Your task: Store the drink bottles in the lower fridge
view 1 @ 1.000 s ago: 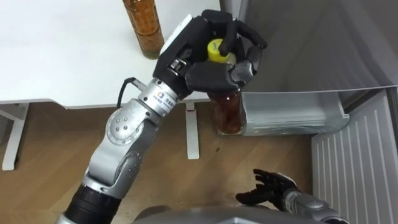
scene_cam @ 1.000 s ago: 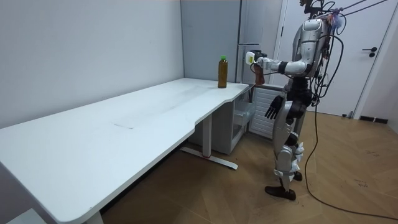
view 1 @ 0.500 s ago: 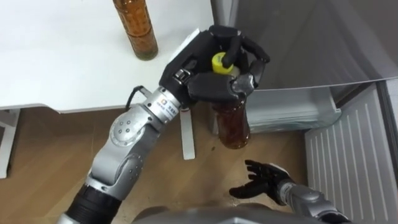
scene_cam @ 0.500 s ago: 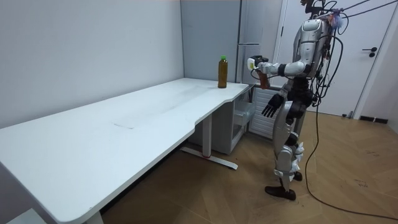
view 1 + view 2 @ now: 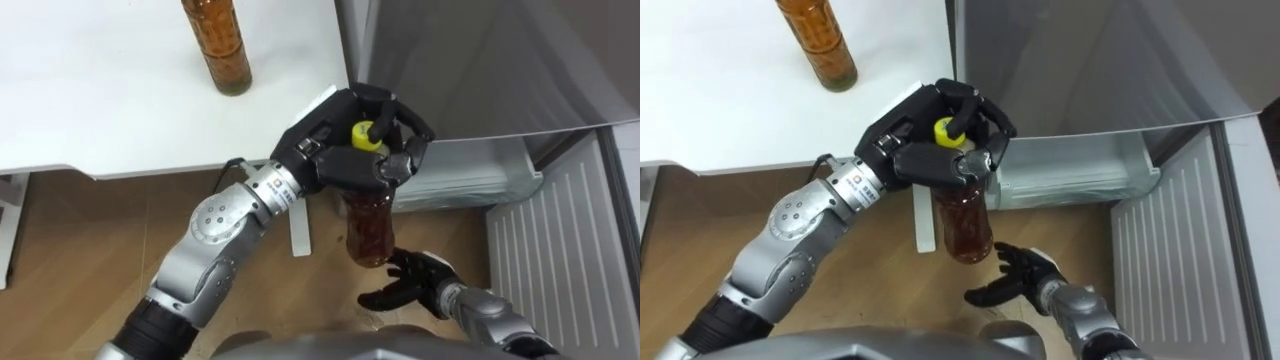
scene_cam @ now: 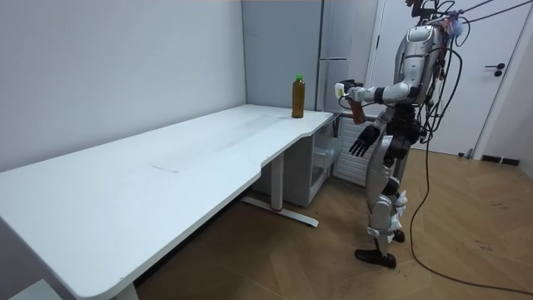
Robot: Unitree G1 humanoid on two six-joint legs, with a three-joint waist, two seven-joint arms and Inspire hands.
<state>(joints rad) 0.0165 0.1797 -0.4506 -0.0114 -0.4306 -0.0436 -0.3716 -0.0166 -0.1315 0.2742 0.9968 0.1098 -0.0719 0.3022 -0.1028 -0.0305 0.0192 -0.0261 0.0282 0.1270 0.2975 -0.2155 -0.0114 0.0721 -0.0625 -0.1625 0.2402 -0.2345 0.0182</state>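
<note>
Item: clear plastic bottle of reddish-brown drink with a yellow cap (image 5: 368, 225). Hangs upright over the floor, neck grasped by the fingers of the left hand (image 5: 325, 150) (top grip, likely for lowering it base-first), beside the open white lower fridge compartment (image 5: 470, 180). Right hand (image 5: 415, 283): fingers released, low beneath. Second amber bottle (image 5: 215, 45): upright on the white table (image 5: 90, 110).

Left hand (image 5: 335, 155) held forward, fingers curled tight (thumb too); right hand (image 5: 412, 285) low, fingers spread.
</note>
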